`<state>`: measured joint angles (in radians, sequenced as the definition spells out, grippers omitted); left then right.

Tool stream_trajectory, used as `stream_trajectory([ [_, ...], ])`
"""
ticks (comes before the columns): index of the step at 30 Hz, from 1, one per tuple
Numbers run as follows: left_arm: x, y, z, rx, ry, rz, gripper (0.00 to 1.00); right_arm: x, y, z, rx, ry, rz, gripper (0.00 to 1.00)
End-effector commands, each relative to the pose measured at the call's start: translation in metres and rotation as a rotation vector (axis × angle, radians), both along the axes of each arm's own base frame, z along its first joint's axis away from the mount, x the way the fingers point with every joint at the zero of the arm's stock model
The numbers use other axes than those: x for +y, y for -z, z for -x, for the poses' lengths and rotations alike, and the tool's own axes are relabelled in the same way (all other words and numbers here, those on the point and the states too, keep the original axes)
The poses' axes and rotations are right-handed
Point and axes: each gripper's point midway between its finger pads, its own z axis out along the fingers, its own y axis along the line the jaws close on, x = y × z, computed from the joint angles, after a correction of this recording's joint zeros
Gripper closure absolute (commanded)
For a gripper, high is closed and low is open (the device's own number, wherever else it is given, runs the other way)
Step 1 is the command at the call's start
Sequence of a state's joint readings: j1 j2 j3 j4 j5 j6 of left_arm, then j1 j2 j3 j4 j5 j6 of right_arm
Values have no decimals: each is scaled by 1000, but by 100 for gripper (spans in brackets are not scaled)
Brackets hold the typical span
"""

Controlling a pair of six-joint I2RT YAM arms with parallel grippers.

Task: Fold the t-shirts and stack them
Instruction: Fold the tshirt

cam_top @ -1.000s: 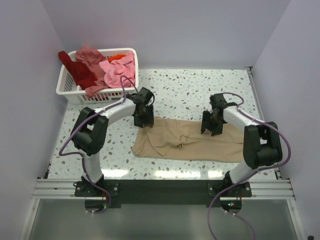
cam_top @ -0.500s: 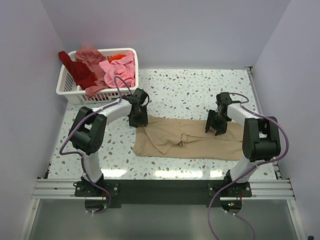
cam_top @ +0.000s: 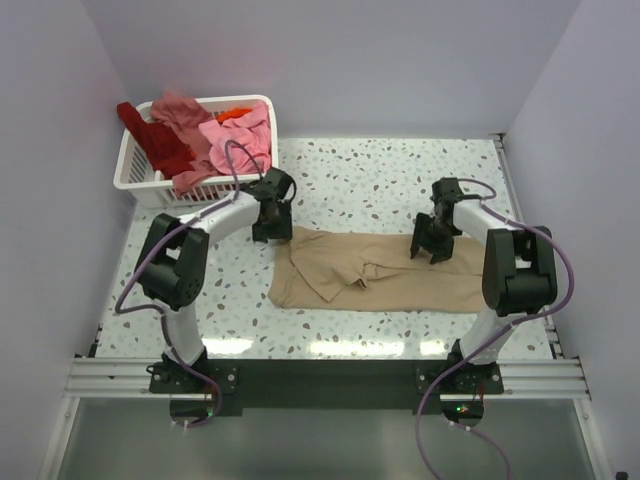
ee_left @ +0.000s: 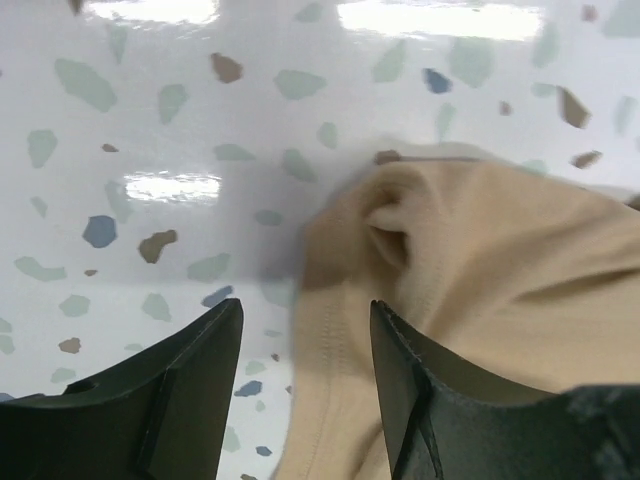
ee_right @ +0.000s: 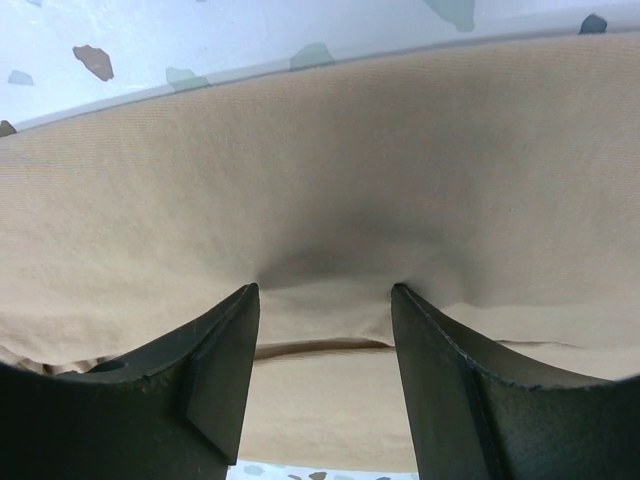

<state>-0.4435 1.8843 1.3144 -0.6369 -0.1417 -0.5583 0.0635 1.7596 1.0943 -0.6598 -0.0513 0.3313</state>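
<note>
A large tan t-shirt [cam_top: 385, 275] lies folded into a long strip across the table's middle. My left gripper [cam_top: 271, 225] is open at the shirt's far left corner. In the left wrist view [ee_left: 305, 308] the tan hem [ee_left: 330, 380] lies between the jaws. My right gripper [cam_top: 430, 246] is open and low over the shirt's far edge on the right. In the right wrist view [ee_right: 323, 291] its fingertips [ee_right: 225, 340] press onto the tan cloth [ee_right: 330, 180], with a fold line between them. Pink [cam_top: 238, 140], dark red [cam_top: 162, 148], salmon [cam_top: 178, 108] and orange [cam_top: 236, 113] shirts lie piled in the basket.
The white slatted basket [cam_top: 135, 180] stands at the far left, just behind my left arm. Lilac walls close in the back and both sides. Speckled tabletop [cam_top: 370, 180] shows behind the shirt and in front of it [cam_top: 200, 320].
Both grippers have moved toward the far side of the table. The tan shirt has shifted a little that way with them, and its far left corner is pulled out.
</note>
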Motion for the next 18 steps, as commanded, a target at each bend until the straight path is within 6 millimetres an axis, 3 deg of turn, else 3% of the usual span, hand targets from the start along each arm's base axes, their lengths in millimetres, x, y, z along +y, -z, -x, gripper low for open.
stream_trajectory([
  [1, -43, -64, -5, -168, 142, 35, 40, 11, -29, -22, -111, -65, 3, 41],
  [3, -59, -75, 12, -177, 199, 45, 39, 19, -45, -21, -139, -90, 10, 41],
  [4, -76, -76, 28, -163, 255, 73, 39, 30, -50, -19, -146, -125, 13, 41],
  [6, -88, -74, 51, -137, 304, 118, 39, 42, -59, -14, -156, -149, 13, 40],
  [11, -121, -65, 109, -77, 489, 218, 39, 80, -61, 7, -149, -176, -77, 40],
  [16, -147, -59, 141, -85, 640, 223, 39, 86, -45, 22, -91, -163, -105, 40],
  [18, -155, -55, 143, -104, 671, 216, 39, 85, -42, 27, -78, -161, -102, 40],
])
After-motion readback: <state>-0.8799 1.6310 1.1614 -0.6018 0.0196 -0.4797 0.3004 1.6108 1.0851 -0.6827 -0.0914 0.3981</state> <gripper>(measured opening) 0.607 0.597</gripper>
